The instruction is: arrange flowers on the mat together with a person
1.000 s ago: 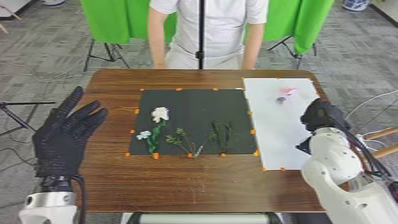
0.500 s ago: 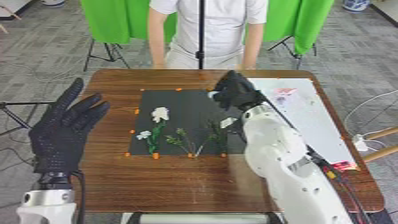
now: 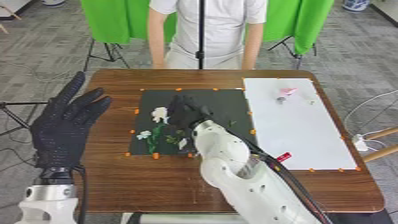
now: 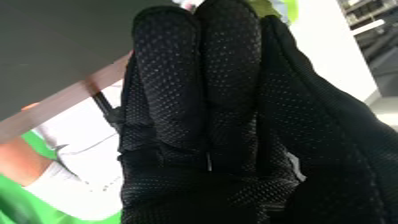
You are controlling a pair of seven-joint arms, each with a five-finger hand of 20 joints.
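The arranging seems well advanced, not finished. To the left of your right robot hand [image 3: 188, 111], a large white flower with green stem [image 3: 160, 115] and a small pale-blue flower [image 3: 143, 134] lie on the black rectangular mat [image 3: 226, 100]. That hand is closed on a white flower piece [image 3: 183, 143], which is left for you to place. On its right, a small pink flower [image 3: 287, 91] waits on the white sheet [image 3: 311, 130]. Your left robot hand [image 3: 62, 125] is open beside the brown wooden tabletop [image 3: 133, 185]. Farther ahead are green cloth [image 3: 298, 25] and grey floor [image 3: 53, 45].
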